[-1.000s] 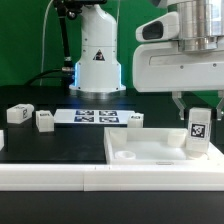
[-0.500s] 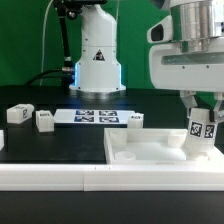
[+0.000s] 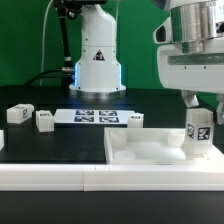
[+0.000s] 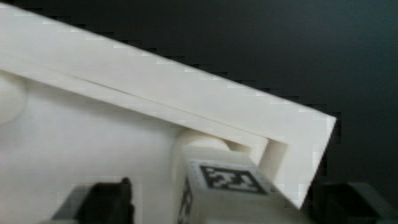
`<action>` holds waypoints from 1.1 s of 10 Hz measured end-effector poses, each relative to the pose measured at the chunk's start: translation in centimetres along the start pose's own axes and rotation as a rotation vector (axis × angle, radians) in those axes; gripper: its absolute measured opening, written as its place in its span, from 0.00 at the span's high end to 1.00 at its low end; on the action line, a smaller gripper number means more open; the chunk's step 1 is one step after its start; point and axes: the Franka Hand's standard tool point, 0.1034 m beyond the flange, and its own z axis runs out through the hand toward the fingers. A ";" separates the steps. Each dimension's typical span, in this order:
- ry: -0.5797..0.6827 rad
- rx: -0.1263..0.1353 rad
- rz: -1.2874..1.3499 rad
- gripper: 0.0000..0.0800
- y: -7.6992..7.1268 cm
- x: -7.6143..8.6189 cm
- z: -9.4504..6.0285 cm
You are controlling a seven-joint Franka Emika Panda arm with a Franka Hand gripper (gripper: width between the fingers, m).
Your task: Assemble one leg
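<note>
Exterior view, nearest first: a white rail [image 3: 50,178] runs across the bottom of the frame. Just behind it, at lower right, lies the large flat white tray part [image 3: 135,153] on the black table [image 3: 60,145]. The leg [image 3: 201,131] stands upright at the tray's near right corner, its tag facing the camera. Whether its foot sits in a corner hole cannot be made out.

The gripper [image 3: 200,105] hangs directly over the leg at right of frame, fingertips level with the leg's top. In the wrist view the two dark fingers [image 4: 111,200] stand one on each side of the leg with a clear gap only at the left side. The jaws are spread wider than the post and grip nothing. There the leg sits close against the tray's raised corner wall.

Farther back, at middle left, two small tagged white blocks [image 3: 18,114] [image 3: 44,120] rest apart. Beside them lies the marker board [image 3: 95,117], with a third block [image 3: 135,120] at its right end. Behind everything rises the arm's white base [image 3: 97,60].
</note>
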 end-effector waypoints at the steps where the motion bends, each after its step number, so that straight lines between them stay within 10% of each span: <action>1: -0.005 -0.013 -0.058 0.26 0.2 0.3 0.0; 11: -0.010 -0.122 -1.092 0.19 -0.1 0.2 0.1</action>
